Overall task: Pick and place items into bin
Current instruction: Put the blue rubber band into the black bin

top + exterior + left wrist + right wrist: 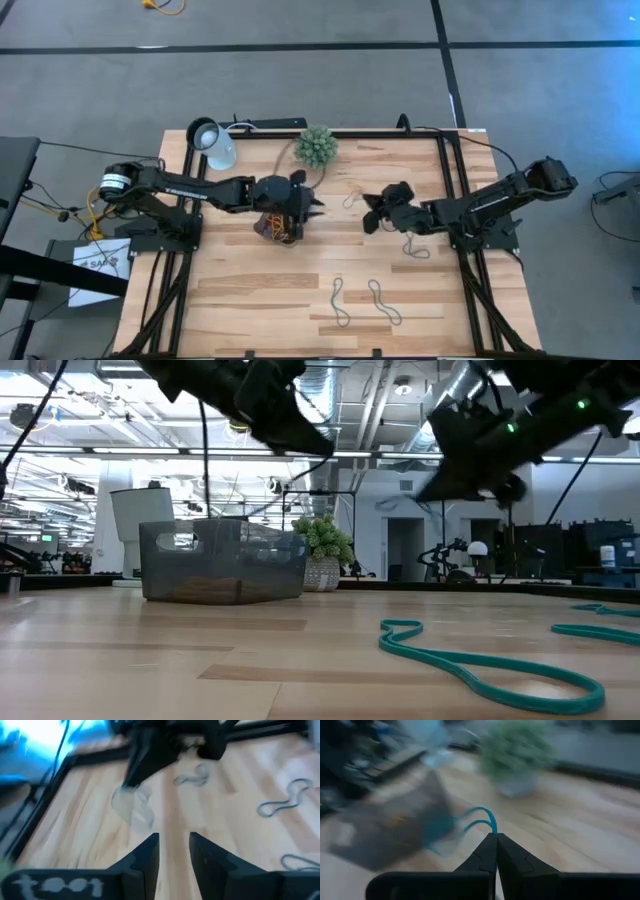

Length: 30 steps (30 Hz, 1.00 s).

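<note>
The bin (272,224), a dark translucent tray, stands left of the table's middle; in the low view the bin (222,560) shows at the left. My left gripper (312,206) hovers open just right of it, above the table (174,845). My right gripper (372,214) is in the air at the table's middle, shut on a teal loop (470,822). Other loops lie flat on the wood: one by the right arm (416,248), two near the front edge (340,301) (384,302). My right gripper pinches the teal loop between its two fingertips (492,851), on a short stretch of the band (493,831). The rest of the loop curves out ahead of the fingertips, slack and clear of the table. Which part of the loop's length is pinched, I cannot tell.
A spiky green plant ball (317,146) stands at the far edge, a white lamp head (212,140) at the far left corner. Black rails (452,170) run along the table's sides. Bare wood lies between the bin and the front loops.
</note>
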Each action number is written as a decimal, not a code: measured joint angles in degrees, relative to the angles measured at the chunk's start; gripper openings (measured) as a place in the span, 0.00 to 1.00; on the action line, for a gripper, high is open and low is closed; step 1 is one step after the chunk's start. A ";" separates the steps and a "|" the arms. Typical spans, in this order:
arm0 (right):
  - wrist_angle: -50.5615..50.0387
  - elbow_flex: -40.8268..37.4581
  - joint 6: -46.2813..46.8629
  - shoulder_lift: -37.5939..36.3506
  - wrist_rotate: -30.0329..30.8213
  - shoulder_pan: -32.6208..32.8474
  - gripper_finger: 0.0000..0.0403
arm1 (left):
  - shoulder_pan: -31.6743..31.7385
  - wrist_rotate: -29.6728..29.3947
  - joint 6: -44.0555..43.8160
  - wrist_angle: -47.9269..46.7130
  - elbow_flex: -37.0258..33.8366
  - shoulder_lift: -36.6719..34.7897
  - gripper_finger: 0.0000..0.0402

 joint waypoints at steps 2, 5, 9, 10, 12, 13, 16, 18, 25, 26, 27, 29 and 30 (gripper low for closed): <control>6.31 -0.05 -4.38 1.00 -2.51 -0.39 0.00 | -0.49 1.34 2.73 3.90 0.02 1.60 0.25; 14.14 -0.01 -8.05 3.42 -7.68 -1.28 0.00 | -0.72 0.84 4.94 8.51 -0.02 3.51 0.25; 19.42 0.13 -9.51 7.81 -11.10 -2.14 0.00 | -0.65 0.47 5.47 11.98 0.00 5.68 0.25; 20.47 0.04 -9.57 8.77 -11.62 -2.52 0.00 | -0.66 0.47 5.73 12.82 0.00 6.28 0.25; 23.75 0.12 -9.61 11.03 -13.91 -3.41 0.00 | -0.68 0.49 6.24 13.99 0.00 7.14 0.25; 24.86 0.12 -9.61 11.97 -15.16 -3.82 0.00 | -0.68 0.46 6.64 14.82 0.00 7.53 0.25; 29.58 0.51 -9.84 14.29 -18.80 -4.83 0.00 | -0.65 -0.95 8.22 14.60 0.00 8.34 0.25; 31.54 0.64 -11.50 15.08 -20.75 -5.09 0.00 | -0.65 -2.43 8.54 14.29 -0.02 8.35 0.25; 34.86 2.76 -14.33 15.89 -24.36 -5.01 0.00 | -0.65 -5.12 8.64 13.62 -0.02 8.31 0.25; 34.74 2.99 -15.03 15.89 -24.87 -5.00 0.00 | -0.65 -5.43 8.62 13.33 -0.02 8.31 0.25; 34.63 3.22 -15.66 15.89 -25.29 -4.95 0.00 | -0.67 -5.85 8.60 13.15 -0.02 8.31 0.25; 34.52 3.47 -16.53 15.89 -25.80 -4.72 0.00 | -0.70 -6.23 8.57 13.06 -0.02 8.26 0.25; 34.49 3.49 -16.60 15.89 -25.76 -4.61 0.00 | -0.70 -6.20 8.57 12.98 -0.02 8.24 0.25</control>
